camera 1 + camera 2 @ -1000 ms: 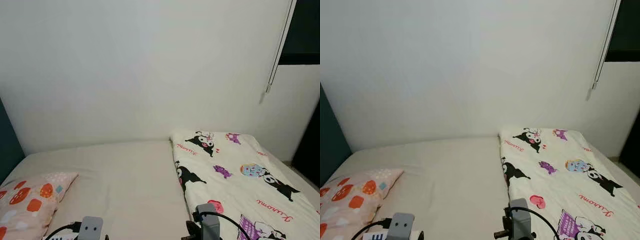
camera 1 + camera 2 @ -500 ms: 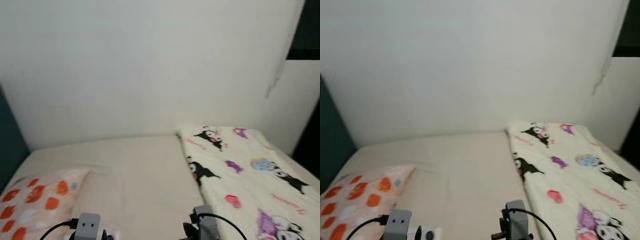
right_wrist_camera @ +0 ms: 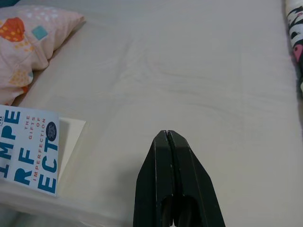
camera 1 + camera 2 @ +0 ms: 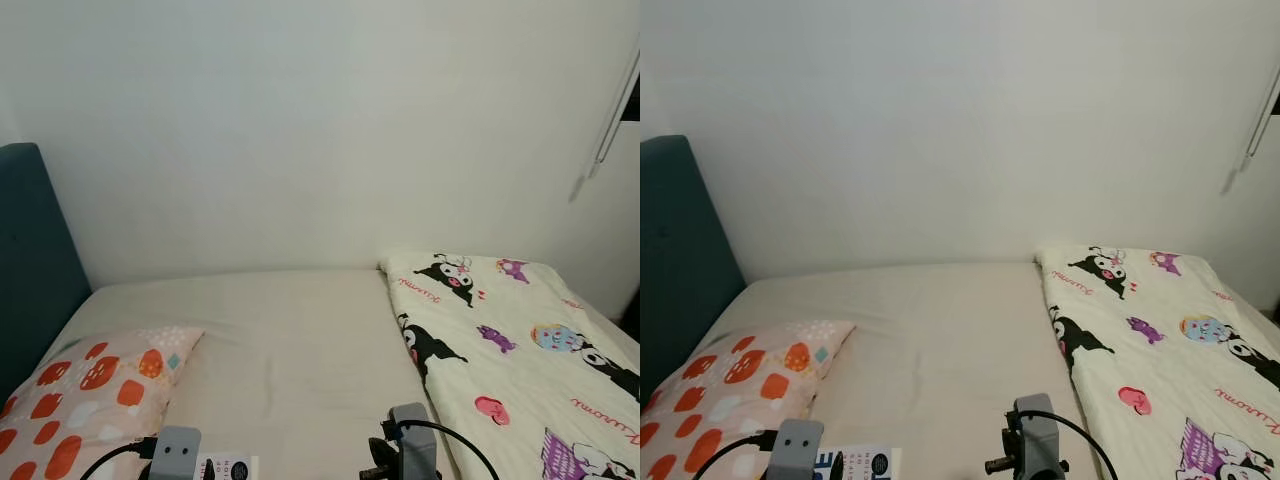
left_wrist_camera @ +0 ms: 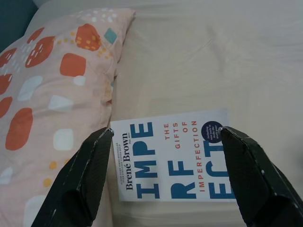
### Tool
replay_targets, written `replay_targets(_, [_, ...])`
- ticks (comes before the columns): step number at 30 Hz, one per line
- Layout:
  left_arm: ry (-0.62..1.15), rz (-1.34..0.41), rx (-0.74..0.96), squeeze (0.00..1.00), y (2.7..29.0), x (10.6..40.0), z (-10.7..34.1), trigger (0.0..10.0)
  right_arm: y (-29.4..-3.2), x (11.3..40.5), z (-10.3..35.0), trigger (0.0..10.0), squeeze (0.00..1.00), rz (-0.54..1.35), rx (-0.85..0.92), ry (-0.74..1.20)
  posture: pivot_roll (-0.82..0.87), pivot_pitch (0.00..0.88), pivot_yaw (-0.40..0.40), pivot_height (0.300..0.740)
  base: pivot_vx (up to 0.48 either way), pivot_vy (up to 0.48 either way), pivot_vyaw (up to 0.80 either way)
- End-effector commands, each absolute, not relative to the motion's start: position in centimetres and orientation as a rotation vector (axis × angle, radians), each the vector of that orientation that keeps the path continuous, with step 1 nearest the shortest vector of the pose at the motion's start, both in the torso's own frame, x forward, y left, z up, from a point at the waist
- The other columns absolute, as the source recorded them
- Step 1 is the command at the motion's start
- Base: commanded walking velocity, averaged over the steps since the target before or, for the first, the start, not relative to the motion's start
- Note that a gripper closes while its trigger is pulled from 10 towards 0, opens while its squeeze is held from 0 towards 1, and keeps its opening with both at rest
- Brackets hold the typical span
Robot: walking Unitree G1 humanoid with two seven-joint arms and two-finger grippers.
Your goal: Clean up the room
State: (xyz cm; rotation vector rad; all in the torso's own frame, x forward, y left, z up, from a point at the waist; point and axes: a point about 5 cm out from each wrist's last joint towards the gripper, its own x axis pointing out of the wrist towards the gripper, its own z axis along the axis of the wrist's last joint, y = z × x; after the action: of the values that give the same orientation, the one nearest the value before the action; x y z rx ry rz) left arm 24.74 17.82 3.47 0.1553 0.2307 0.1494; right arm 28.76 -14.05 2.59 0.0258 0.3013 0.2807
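The left hand (image 5: 163, 135) hovers over the bed (image 4: 300, 340), fingers (image 5: 83, 179) spread wide apart, a white book (image 5: 175, 161) lying flat on the sheet below and between them. The book touches the edge of the pillow (image 5: 52, 94). The right hand (image 3: 174, 182) is pressed together, empty, with the book off to its side. Farther off, a cartoon blanket (image 4: 510, 360) covers the bed's right side, a teal headboard (image 4: 30, 260) stands left, then the wall (image 4: 300, 120).
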Motion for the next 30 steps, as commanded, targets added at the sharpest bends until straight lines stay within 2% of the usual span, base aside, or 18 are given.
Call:
replay_targets(1, [0.238,0.144,0.148,0.0,17.6,24.4,3.2,10.0,-14.0,28.5,2.3,10.0,0.0,0.279,0.028,0.303,-0.06,0.082,-0.049,0.74,0.0,0.0,0.0])
replay_targets(5, [0.22,0.101,0.167,0.0,17.2,24.3,3.3,10.0,-13.9,28.5,2.3,10.0,0.0,0.285,0.023,0.298,-0.06,0.087,-0.043,0.74,0.0,-0.24,0.0])
replay_targets(24, [0.275,0.098,0.174,0.0,17.7,23.5,2.4,10.0,-13.8,27.8,2.1,10.0,0.0,0.266,0.085,0.301,-0.05,0.087,-0.032,0.74,0.0,0.0,0.0])
replay_targets(30, [0.274,0.098,0.154,0.0,17.5,23.3,2.4,10.0,-14.6,27.7,1.8,10.0,0.0,0.198,0.028,0.308,-0.05,0.088,-0.035,0.74,0.0,0.0,0.0])
